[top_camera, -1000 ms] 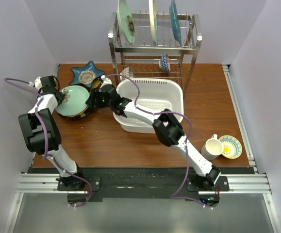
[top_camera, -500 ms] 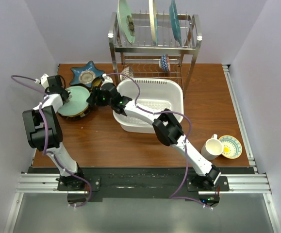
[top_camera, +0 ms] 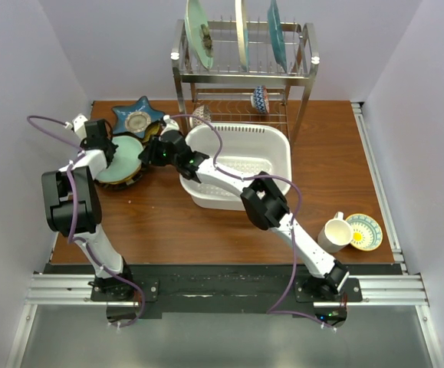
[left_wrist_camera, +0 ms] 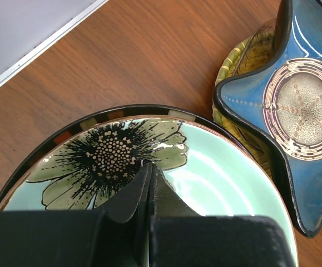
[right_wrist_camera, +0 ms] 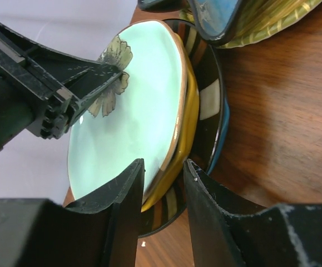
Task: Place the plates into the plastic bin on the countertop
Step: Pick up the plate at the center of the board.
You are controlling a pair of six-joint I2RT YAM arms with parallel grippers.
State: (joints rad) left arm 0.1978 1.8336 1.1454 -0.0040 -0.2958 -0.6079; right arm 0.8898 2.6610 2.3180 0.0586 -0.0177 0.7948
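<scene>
The plates sit in a pile near the far left corner of the tabletop. On top is the pale green plate. It is round and shiny, with a big dark flower painted on it. Right under it is a yellow plate, and under that a black plate with stripes. Just beside the pile, closer to the far edge, lies the blue star plate. It rests on a yellow-green plate.

The right tool is at the side of the pile that faces the plastic bin. Its two fingers stand apart. One is on the face side of the green plate, and the other is past the edge of the yellow plate. So the rims of both plates run across the gap. I cannot tell if the fingers squeeze them yet.

The left tool is on the other side of the pile. Its fingers are pressed together with nothing between them. The tip is on the flower or just above it, and I think it steadies the plate.

The white bin is just to the right of the pile, near the middle of the tabletop. No plate shows in it. The right arm lies over its near right corner, so it is the arm for the carry. I think two plates may come up at once.
</scene>
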